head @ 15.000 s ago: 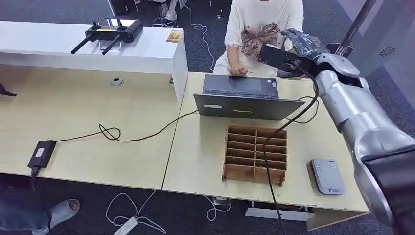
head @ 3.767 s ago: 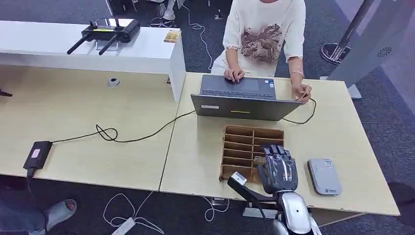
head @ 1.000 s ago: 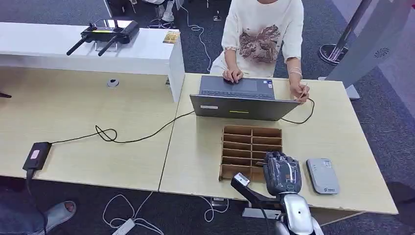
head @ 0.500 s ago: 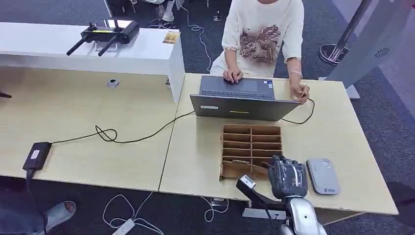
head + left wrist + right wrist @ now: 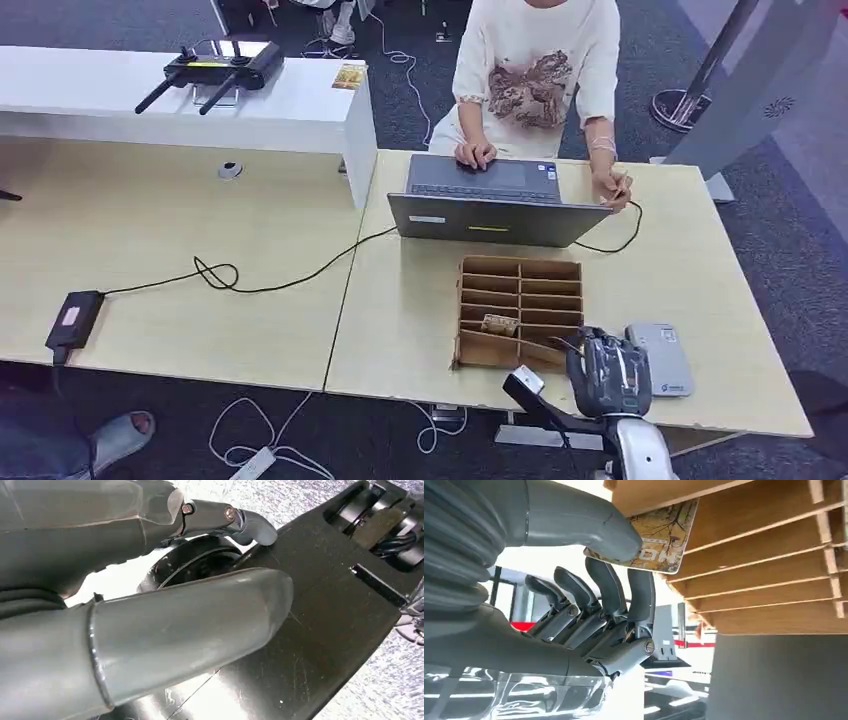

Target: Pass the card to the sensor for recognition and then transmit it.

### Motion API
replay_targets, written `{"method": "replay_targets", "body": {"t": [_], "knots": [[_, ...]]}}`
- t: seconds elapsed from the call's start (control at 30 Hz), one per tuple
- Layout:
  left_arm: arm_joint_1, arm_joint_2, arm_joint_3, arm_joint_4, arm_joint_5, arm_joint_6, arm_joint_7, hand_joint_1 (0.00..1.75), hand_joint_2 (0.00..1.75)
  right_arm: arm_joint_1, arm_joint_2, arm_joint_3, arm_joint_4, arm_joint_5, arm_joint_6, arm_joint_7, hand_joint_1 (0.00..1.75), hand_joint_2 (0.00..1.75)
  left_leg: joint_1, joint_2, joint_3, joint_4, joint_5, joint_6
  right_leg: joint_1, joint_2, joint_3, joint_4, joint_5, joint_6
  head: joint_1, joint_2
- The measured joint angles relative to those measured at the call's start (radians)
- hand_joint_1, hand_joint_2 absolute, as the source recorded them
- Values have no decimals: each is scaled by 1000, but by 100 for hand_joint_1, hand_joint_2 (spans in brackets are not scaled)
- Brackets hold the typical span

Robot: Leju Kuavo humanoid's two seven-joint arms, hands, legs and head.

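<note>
Beside the wooden rack (image 5: 520, 312), your right hand (image 5: 610, 375) pinches the card (image 5: 664, 532) under its thumb, so keep it flat while carrying it over the grey reader (image 5: 664, 358).

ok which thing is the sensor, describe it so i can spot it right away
Start at the open laptop on the right-hand desk, then come toward the robot past the wooden slotted organizer. The sensor lies flat just right of that organizer, near the desk's front edge, beside the right hand. It is the only small grey rounded slab with a blue logo.
</note>
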Motion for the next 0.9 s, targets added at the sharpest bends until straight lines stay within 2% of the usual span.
{"method": "replay_targets", "body": {"t": [0.3, 0.63, 0.9], "knots": [[14, 6, 60, 0, 46, 33, 25, 0, 0, -1, -5, 0, 1, -12, -10, -2, 175, 175, 0, 0, 0, 0, 0, 0, 0, 0, -1, 0, 0, 0, 0, 0], [14, 10, 102, 0, 71, 55, 25, 0, 0, -3, -5, 0, 1, -33, -110, -60, 175, 175, 0, 0, -1, 0, 0, 0, 0, 0, -1, 0, 0, 0, 0, 0], [18, 14, 134, 0, 94, 74, 25, 0, 0, -4, -5, 0, -5, -32, -144, -77, 175, 175, 0, 0, -1, 0, 0, 0, 0, 0, -1, 0, 0, 0, 0, 0]]}}
